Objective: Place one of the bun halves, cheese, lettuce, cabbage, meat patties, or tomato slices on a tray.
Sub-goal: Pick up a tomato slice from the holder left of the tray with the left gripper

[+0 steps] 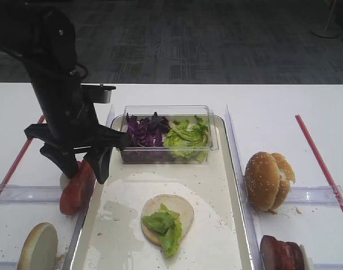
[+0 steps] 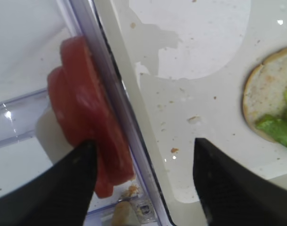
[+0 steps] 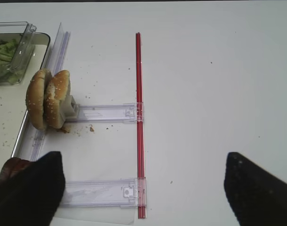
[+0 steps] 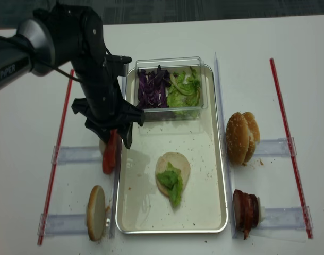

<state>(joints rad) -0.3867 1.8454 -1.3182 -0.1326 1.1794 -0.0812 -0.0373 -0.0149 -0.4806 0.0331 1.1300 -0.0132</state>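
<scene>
Red tomato slices (image 1: pixel 77 188) stand on edge in a small stack just outside the left rim of the tray (image 1: pixel 225 225), on the white table (image 1: pixel 272 107). The left end effector (image 1: pixel 81 167) hangs directly over them with its two black fingers (image 2: pixel 63 188) apart: in the left wrist view one finger is on the outer side of the stack and touches the lowest slice, the other is over the tray floor, and the clear plastic divider (image 2: pixel 120 113) and the tray rim lie between them. The slices are not clamped.

Inside the tray, a flat pale bun bottom (image 1: pixel 170 216) lies near the middle with a piece of lettuce (image 1: pixel 165 225) on top of it. At the far end of the tray sits a clear plastic tub (image 1: pixel 167 135), holding purple cabbage (image 1: pixel 144 132) on its left side and more green lettuce on its right.

Another pale bun half (image 1: pixel 39 247) stands on edge at the lower left, outside the tray. On the right side of the tray, two sesame bun tops (image 1: pixel 267 180) lean together on edge, and nearer the camera a stack of dark meat patties (image 1: pixel 281 253) stands on edge too.

The right end effector (image 3: pixel 143 188) shows only in its own wrist view, fingers wide apart and nothing between them, above the table near a red strip (image 3: pixel 139 117)
</scene>
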